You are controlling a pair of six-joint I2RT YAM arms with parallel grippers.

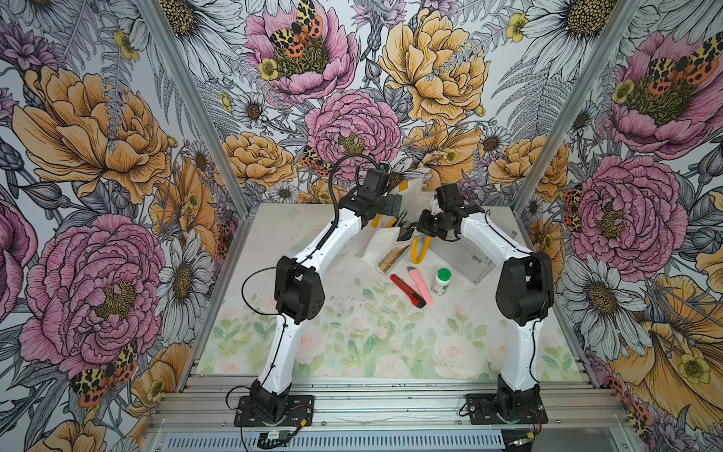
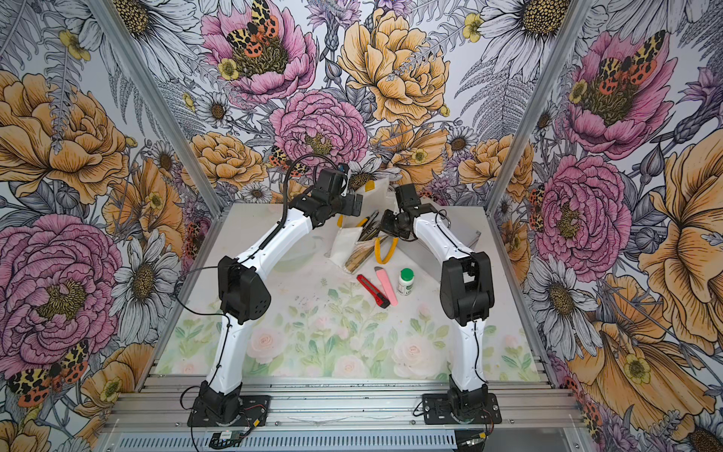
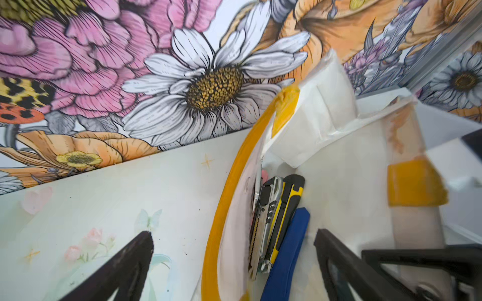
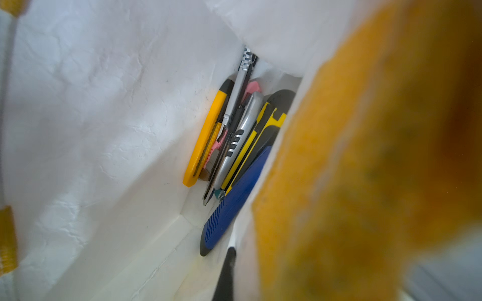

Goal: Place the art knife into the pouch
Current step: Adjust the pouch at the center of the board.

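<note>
Pouch held open at the back of the table, knives inside, two more outside.

The left gripper (image 3: 233,233) hangs over the mouth of the pouch (image 3: 347,187), jaws spread wide with nothing between them. The right gripper (image 1: 423,230) is closed, seemingly pinching the pouch's rim near a yellow handle (its wrist view is too blurred to fix the exact spot). A bundle of knives (image 4: 240,135) lies in the pouch's white bottom. A red knife (image 1: 408,290) and a pink knife (image 1: 421,287) lie side by side on the table (image 1: 313,313), near a white bottle (image 1: 441,281). Each looks light, stiff and smooth-sided, so I would pinch across the narrow body at mid-length, away from the blade end. The pouch is soft and would likely sag shut if released.
</note>
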